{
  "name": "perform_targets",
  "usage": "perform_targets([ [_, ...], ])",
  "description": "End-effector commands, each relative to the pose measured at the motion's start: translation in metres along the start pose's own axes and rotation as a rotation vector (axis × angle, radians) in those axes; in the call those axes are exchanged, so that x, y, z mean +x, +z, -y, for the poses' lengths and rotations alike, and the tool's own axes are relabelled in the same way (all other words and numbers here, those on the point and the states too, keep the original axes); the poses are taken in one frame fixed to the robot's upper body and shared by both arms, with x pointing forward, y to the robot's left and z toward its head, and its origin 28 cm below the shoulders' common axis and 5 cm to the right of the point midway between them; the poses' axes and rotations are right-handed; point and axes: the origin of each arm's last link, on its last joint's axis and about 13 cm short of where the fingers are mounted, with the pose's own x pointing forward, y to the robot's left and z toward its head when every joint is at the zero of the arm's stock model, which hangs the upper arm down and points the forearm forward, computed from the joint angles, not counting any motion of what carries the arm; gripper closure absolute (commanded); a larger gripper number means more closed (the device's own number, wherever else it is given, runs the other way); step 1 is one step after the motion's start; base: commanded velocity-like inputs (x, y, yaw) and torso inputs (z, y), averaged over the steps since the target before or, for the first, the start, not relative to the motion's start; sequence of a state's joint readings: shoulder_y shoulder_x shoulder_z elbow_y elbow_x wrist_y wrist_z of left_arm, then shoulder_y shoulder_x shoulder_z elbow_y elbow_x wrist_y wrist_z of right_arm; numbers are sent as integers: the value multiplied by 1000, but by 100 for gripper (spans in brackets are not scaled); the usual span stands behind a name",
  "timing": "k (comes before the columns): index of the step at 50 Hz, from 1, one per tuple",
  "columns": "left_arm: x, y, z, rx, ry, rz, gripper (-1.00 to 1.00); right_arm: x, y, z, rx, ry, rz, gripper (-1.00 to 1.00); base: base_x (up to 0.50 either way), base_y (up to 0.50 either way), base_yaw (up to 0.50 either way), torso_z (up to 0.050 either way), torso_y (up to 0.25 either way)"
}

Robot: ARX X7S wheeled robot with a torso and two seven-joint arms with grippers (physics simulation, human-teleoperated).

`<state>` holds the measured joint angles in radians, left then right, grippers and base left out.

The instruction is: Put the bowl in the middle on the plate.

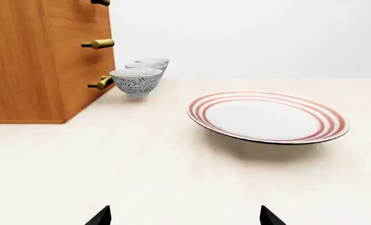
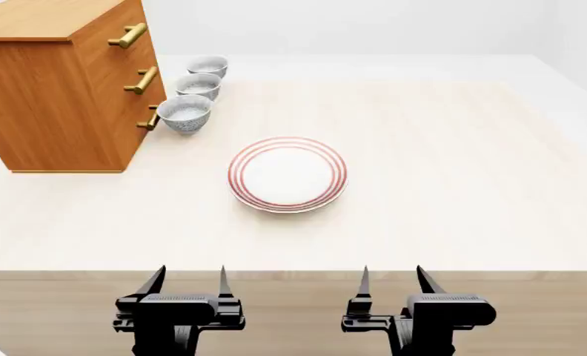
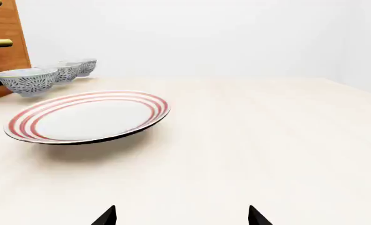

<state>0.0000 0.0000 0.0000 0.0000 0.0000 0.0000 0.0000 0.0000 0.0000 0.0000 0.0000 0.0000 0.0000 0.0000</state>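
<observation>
A: Which step is showing?

B: The opening reach. The left claw (image 2: 187,276) and right claw (image 2: 390,276) are both hovering spread and empty at the near edge of the table (image 2: 452,185). The middle bowl (image 2: 199,85) is sitting in a row of three beside the wooden drawer cabinet (image 2: 56,96), well apart from the plate (image 2: 287,174).

A: What is the next move calling for?

B: Probably the left arm reaching past the nearest bowl (image 2: 184,113) without knocking it.

A: Anything obscured?

B: In the left wrist view the nearest bowl is partly hiding the middle bowl.
</observation>
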Motion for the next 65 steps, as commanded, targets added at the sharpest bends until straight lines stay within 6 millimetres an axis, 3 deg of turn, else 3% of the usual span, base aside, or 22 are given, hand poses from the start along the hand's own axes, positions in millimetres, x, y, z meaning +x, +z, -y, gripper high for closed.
perform_targets([
  [1, 0, -1, 1, 9, -4, -2, -100, 2, -1, 0, -3, -3, -8, -100, 0, 0, 0, 0, 0],
  [11, -2, 5, -1, 2, -2, 13, -100, 0, 2, 1, 17, -5, 3, -100, 0, 0, 0, 0, 0],
  [17, -6, 20, -2, 25, 7, 60, -100, -5, 18, 2, 6, -9, 47, -100, 0, 0, 0, 0, 0],
  [29, -22, 65, -4, 77, 39, 183, -100, -23, 74, 4, 76, 2, 179, -100, 0, 0, 0, 0, 0],
  [30, -25, 75, -4, 66, 43, 207, -100, -24, 78, 4, 86, 6, 190, -100, 0, 0, 0, 0, 0],
  [41, -46, 112, -5, 53, 64, 304, -100, -37, 100, 3, 112, 32, 250, -100, 0, 0, 0, 0, 0],
  [54, -53, 122, -4, 80, 64, 354, -100, -43, 111, 4, 182, 47, 286, -100, 14, 0, 0, 0, 0],
  [65, -55, 124, -3, 67, 51, 355, -100, -45, 112, 4, 183, 64, 294, -100, 453, 0, 0, 0, 0],
])
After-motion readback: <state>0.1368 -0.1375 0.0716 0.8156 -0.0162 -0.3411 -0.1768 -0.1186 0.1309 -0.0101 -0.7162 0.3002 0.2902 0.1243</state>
